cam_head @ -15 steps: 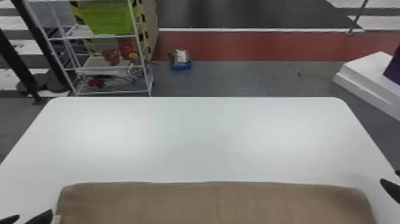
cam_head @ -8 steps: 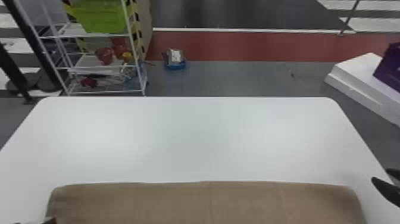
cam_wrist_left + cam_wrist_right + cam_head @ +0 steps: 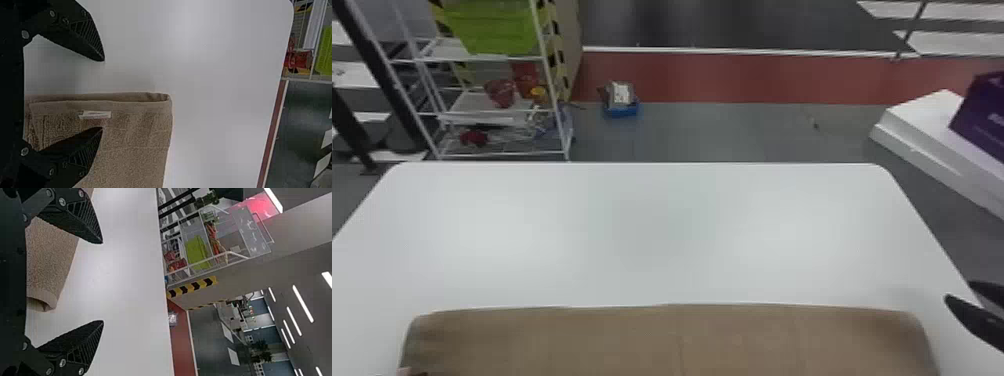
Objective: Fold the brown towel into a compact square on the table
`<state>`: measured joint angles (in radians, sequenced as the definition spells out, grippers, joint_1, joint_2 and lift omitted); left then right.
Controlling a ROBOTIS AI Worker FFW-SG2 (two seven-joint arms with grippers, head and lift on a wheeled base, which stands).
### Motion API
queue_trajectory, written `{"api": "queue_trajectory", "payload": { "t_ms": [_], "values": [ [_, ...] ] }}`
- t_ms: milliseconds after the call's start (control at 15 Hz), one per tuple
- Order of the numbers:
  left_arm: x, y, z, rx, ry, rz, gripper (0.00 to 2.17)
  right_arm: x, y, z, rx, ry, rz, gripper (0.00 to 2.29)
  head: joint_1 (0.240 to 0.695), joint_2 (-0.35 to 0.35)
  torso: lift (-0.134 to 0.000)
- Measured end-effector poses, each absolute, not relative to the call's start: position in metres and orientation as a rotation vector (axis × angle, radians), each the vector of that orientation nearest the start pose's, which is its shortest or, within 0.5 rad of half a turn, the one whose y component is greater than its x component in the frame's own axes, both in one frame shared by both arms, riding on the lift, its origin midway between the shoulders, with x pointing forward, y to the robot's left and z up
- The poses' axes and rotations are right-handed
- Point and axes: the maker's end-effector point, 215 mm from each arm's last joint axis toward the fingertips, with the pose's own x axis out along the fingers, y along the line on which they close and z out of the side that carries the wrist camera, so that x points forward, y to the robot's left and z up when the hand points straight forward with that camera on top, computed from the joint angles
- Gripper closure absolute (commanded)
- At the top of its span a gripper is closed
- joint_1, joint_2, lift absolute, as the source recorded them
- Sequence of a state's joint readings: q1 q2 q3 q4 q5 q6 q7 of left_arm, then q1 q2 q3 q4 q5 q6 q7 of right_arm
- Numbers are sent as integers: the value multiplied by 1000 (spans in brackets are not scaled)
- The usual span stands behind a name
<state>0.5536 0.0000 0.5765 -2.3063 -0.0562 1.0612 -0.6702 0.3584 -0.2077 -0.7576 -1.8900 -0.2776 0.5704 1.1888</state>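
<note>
In the left wrist view, the brown towel bears a pale tag, left gripper spread apart.

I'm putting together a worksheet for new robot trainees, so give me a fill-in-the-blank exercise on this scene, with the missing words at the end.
The towel lies on the table, whose top is ____ in colour.
The left gripper and the right gripper are both ____, not shut.
The bin on the wire shelf is ____ in colour.
The box at the head view's right edge is ____ in colour.

Missing words: white; open; green; purple.
</note>
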Motion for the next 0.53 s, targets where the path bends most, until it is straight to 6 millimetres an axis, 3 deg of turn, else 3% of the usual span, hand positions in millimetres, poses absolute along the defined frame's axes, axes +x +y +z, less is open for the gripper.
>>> {"api": "queue_trajectory", "payload": {
  "t_ms": [200,267,533],
  "values": [
    [285,399,-473,-163,850,-5,1531,365,-420,-361,242,334,515,174,695,-39,-124],
    [285,400,-472,-160,849,-2,1703,365,-421,-361,241,333,514,174,695,-38,-124],
    [287,399,-464,-149,835,-4,1703,365,-421,-361,243,332,513,174,695,-40,-124]
  ]
}}
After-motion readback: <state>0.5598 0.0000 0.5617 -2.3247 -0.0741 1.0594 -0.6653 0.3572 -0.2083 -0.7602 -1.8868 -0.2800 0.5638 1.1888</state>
